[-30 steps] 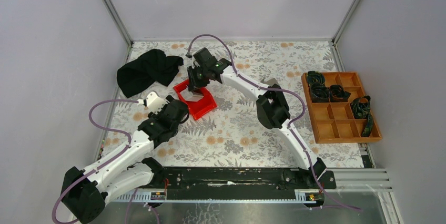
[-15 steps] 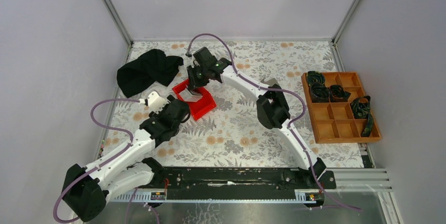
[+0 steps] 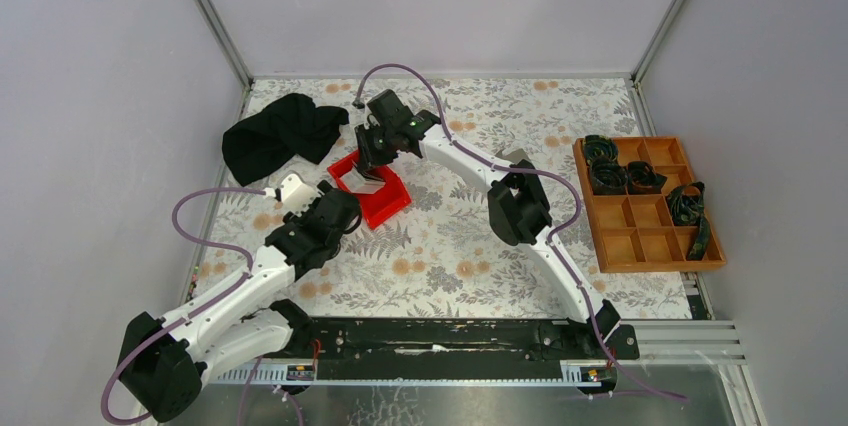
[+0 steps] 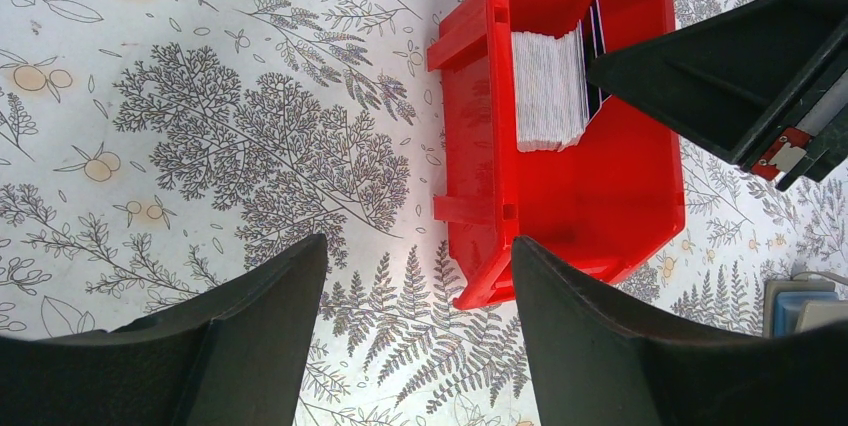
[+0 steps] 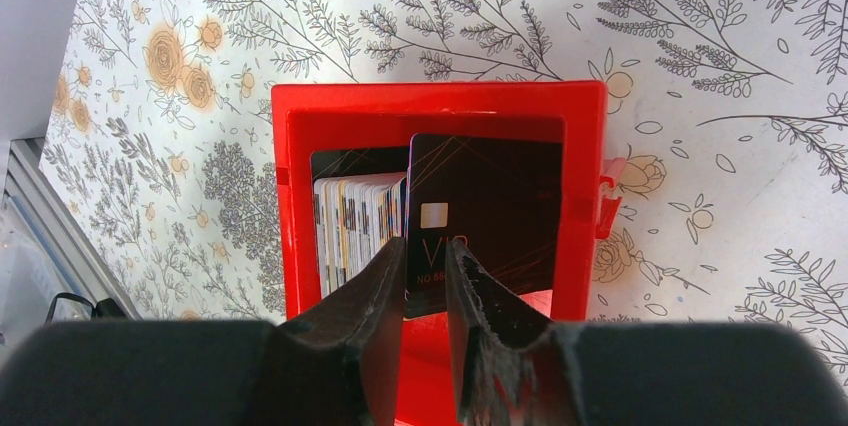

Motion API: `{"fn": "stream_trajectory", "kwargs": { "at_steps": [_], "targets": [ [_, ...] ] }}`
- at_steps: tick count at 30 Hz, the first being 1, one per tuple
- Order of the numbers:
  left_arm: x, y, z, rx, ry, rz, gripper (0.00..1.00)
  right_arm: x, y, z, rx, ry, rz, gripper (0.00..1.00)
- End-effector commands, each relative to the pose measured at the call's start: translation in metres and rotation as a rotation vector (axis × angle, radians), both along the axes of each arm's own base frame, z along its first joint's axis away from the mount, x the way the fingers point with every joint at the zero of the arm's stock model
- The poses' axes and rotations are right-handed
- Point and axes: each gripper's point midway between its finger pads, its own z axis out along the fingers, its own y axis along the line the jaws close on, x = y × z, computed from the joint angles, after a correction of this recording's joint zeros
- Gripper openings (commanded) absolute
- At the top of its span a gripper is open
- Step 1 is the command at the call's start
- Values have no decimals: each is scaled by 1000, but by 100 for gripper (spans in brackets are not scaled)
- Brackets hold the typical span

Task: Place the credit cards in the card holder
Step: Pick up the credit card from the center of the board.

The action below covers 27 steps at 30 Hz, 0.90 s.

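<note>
Right hand (image 5: 425, 254) slightly open at dark card (image 5: 495, 201) upright in red bin (image 5: 290, 146); left hand (image 4: 417, 251) spread.

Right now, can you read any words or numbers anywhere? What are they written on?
"VIP": on the black credit card behind the right gripper's parted fingers.
"NO. 88": just below it on the same card; the rest is hidden behind a finger.
Stacked cards in the red bin: print too small to read.

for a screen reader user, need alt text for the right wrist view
The right gripper is slightly open at a dark card marked VIP, upright inside a red bin. A row of other cards stands on edge beside it, and the bin sits on a floral tablecloth.
</note>
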Motion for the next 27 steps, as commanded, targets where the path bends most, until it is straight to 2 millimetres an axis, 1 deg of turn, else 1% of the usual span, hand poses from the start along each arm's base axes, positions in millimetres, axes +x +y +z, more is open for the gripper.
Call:
{"fn": "stream_trajectory", "kwargs": {
  "at_steps": [1,15,19,27],
  "targets": [
    [4,-3,6,-25,-42,13,75,-8,8,47,73,-39,36,26],
    [3,-1,7,-24,-43,16,75,-5,4,51,70,-48,26,28],
    [3,-1,8,-24,-44,15,75,-4,2,51,70,-43,22,31],
    [1,0,7,-18,-39,13,75,-2,-1,45,69,-22,16,30]
  ]
}}
